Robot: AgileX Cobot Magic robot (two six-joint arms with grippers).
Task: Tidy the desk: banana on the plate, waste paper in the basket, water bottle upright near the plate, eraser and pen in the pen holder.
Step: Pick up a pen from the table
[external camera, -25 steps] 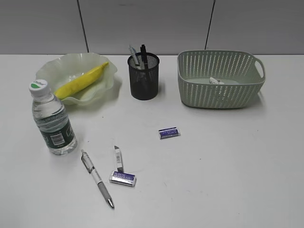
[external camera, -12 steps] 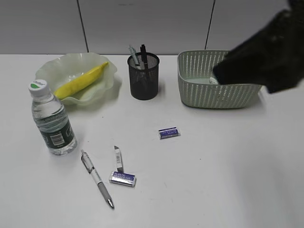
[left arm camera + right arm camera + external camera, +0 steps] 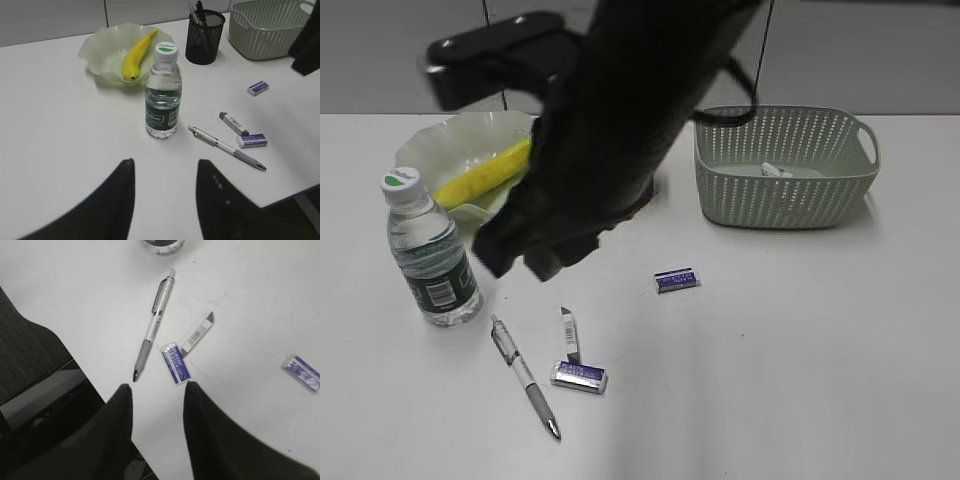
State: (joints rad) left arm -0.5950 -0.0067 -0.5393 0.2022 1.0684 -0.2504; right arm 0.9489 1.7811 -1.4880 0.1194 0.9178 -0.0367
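I've got the right arm (image 3: pixel 610 130) reaching across the middle of the desk (image 3: pixel 800 350), its gripper (image 3: pixel 156 407) hanging over the loose bits near the front edge, fingers spread with a clear gap and nothing between them. The left gripper (image 3: pixel 165 192) sits back, also open and empty, looking at the bottle (image 3: pixel 163 92). Most of the tidying looks done to me: banana (image 3: pixel 137 47) in the plate (image 3: pixel 102 52), paper (image 3: pixel 776 170) in the basket (image 3: pixel 785 200), bottle upright near the plate. What's left is the pen (image 3: pixel 154 325) and the erasers, so I judge this as the pen-and-eraser step. The pen lies flat on the desk; one eraser (image 3: pixel 175 362) sits just beside its tip, with a small labelled strip (image 3: pixel 197 332) touching or nearly touching that eraser, and a second eraser (image 3: pixel 302 372) lies well apart. The holder (image 3: pixel 204 37) is mostly hidden behind the arm in the outside view. Next I'd drop straight down, straddle the pen's barrel or the near eraser, and close gently, keeping clear of the strip
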